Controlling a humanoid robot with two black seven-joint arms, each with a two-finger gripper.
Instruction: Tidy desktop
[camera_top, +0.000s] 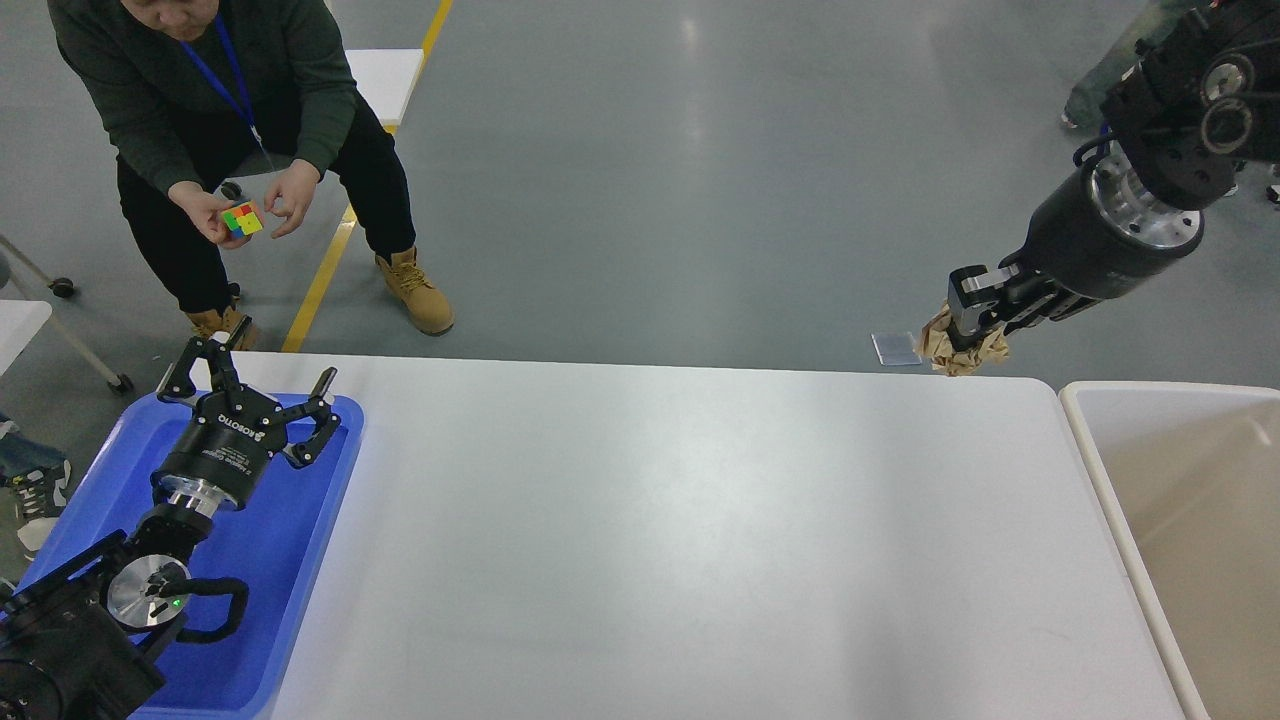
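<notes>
The white desktop fills the middle of the head view and is bare. My left gripper hangs open and empty over the far end of the blue tray. My right gripper is raised beyond the desktop's far right corner, shut on a crumpled wad of brown paper. The wad is held in the air to the left of the beige bin.
A person crouches past the far left edge holding a colourful puzzle cube. A small clear square lies on the grey floor beyond the table. The beige bin stands against the desktop's right edge. A white table corner is at far left.
</notes>
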